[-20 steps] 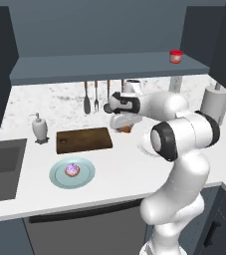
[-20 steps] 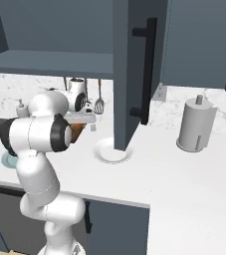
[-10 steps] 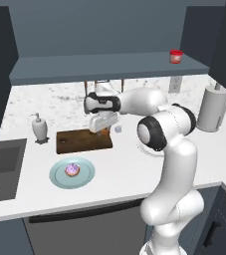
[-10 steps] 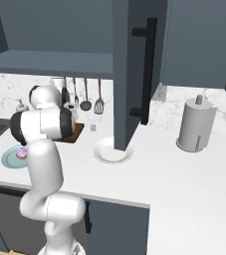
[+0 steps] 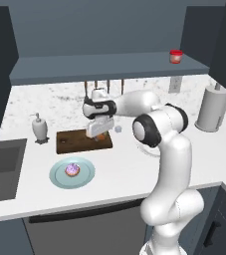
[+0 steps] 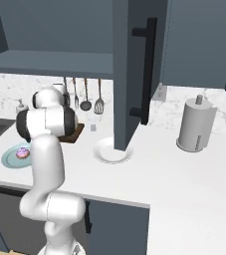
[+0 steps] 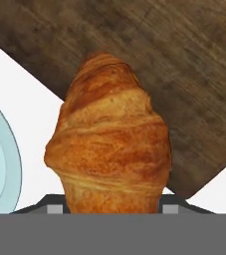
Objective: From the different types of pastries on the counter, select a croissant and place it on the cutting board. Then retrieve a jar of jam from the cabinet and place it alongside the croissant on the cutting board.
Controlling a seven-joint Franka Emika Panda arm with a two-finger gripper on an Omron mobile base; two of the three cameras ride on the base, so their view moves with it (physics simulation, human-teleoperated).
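The robot's hand [image 5: 100,133] pinches the golden orange-brown oblong croissant [image 7: 109,144] and holds it over the right end of the flat dark brown wooden cutting board [image 5: 74,141] on the white speckled marble table [image 5: 124,164]. Near the board, a pink-frosted round pastry [image 5: 72,170] sits on a light blue round plate [image 5: 87,174]. The small red jam jar [image 5: 175,56] stands on the dark blue-grey cabinet shelf [image 5: 104,67].

Two base cams behind arm, left/right, both overlook counter [image 5: 129,169] and cutting board [image 5: 74,141]; hand cam hovers close above board corner.
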